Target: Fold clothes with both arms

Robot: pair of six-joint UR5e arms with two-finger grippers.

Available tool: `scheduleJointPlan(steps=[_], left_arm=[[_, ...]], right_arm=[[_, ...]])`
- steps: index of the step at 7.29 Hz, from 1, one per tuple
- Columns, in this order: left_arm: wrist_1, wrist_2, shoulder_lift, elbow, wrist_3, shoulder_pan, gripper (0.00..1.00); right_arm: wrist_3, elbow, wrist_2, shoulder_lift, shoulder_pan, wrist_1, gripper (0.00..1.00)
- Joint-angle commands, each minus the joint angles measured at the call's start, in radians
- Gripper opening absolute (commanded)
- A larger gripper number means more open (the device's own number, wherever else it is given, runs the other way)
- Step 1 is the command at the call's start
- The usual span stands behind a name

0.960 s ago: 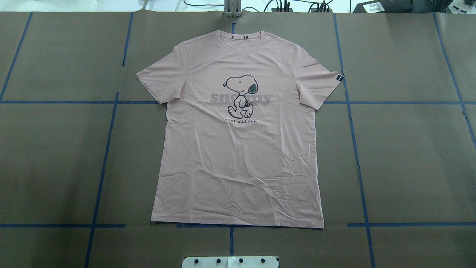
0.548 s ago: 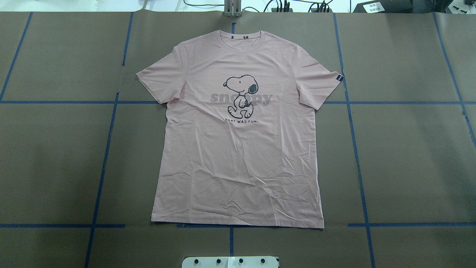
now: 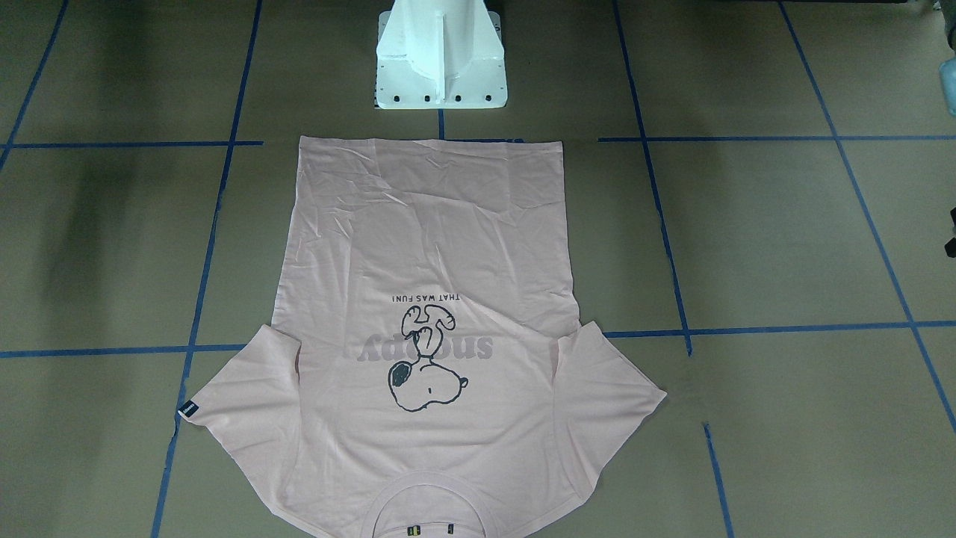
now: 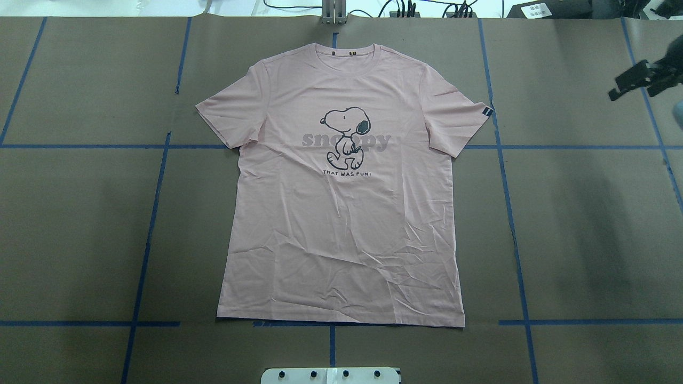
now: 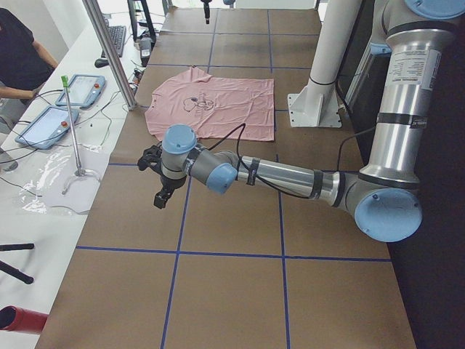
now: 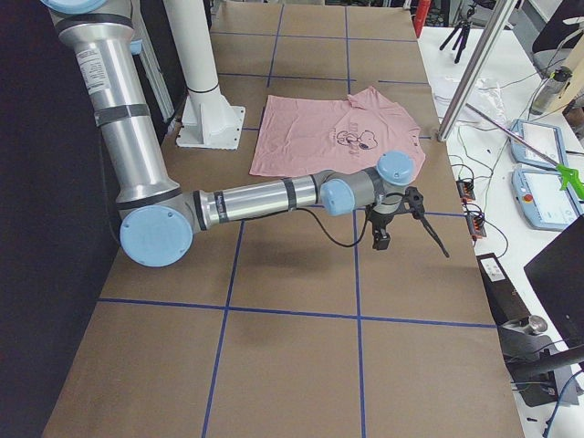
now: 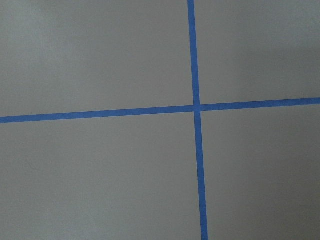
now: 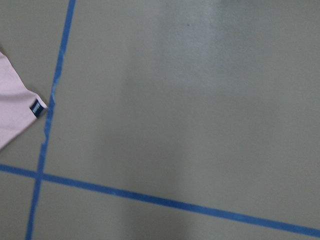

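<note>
Right gripper (image 4: 642, 80) hovers empty, jaws apart, well right of the T-shirt (image 4: 341, 224), which lies flat, print up, mid-table, collar far. The left gripper (image 5: 160, 193) hangs well left, its jaws wide open. Uneven pinches, or catching one layer only, would likely skew the fold.

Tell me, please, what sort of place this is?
Probably a robotics lab: a paper-covered table gridded with blue tape, a jointed robot arm, and teach pendants on a side bench.
</note>
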Motion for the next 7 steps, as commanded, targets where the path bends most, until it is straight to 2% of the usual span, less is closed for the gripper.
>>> scheduleJointPlan(steps=[1, 2, 4, 5, 7], left_arm=[[-0.014, 0.003, -0.051, 0.036, -0.011, 0.031, 1.0], [-0.012, 0.005, -0.071, 0.048, -0.014, 0.067, 1.0], [-0.035, 0.002, -0.071, 0.047, -0.06, 0.074, 1.0], [-0.087, 0.003, -0.06, 0.048, -0.061, 0.075, 1.0], [-0.101, 0.002, -0.057, 0.053, -0.095, 0.075, 1.0]], right_arm=[[0.218, -0.106, -0.083, 0.169, -0.126, 0.106, 1.0], [0.314, -0.123, -0.177, 0.183, -0.207, 0.184, 1.0], [0.332, -0.294, -0.225, 0.196, -0.258, 0.452, 1.0], [0.332, -0.362, -0.237, 0.229, -0.262, 0.496, 1.0], [0.332, -0.411, -0.268, 0.28, -0.3, 0.493, 0.98]])
